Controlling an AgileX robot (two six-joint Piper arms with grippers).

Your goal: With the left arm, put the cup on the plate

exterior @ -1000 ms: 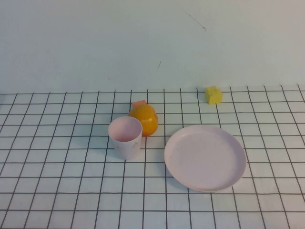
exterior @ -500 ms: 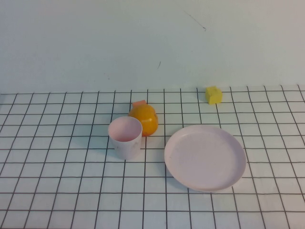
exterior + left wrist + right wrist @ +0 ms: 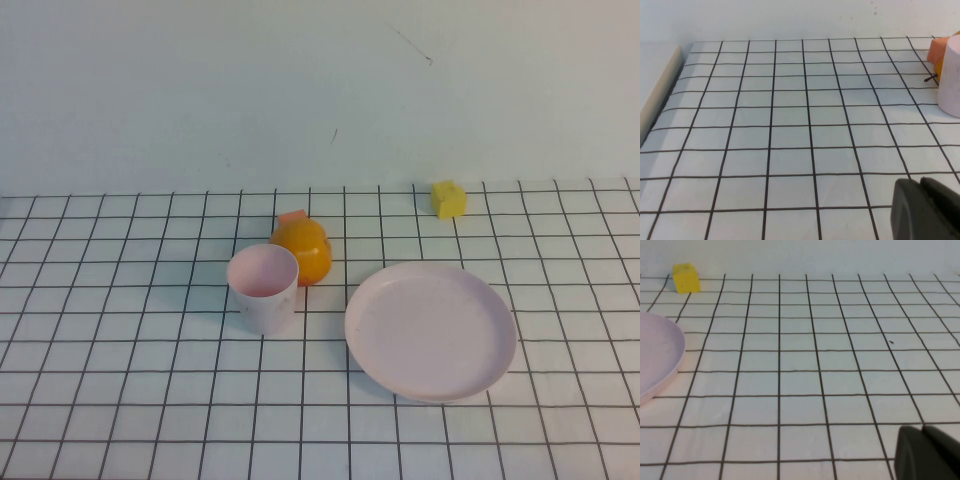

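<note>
From above, the cup (image 3: pixel 263 288) stands upright and empty on the gridded table (image 3: pixel 120 380), touching the orange toy (image 3: pixel 301 249) behind it; the plate (image 3: pixel 430 330) lies bare to its right, apart; a yellow cube (image 3: pixel 448 198) sits far back. Left wrist view: the left gripper (image 3: pixel 926 209), pressed together, hovers low, well apart from the cup (image 3: pixel 950 75). Right wrist view: the right gripper (image 3: pixel 927 453) looks closed, well apart from the plate.

Table (image 3: pixel 120 400): white, ruled in a thin black grid. Wall behind it: plain pale grey-green. Cup (image 3: pixel 264 290): pale pink, faint whitish speckle outside. Plate (image 3: pixel 430 330): same pale pink, unpatterned. Fruit toy (image 3: pixel 303 247): orange, with a salmon-pink piece at its far side. Cube (image 3: pixel 448 198): yellow. My left gripper (image 3: pixel 926 209) and right gripper (image 3: pixel 927 454): black.
</note>
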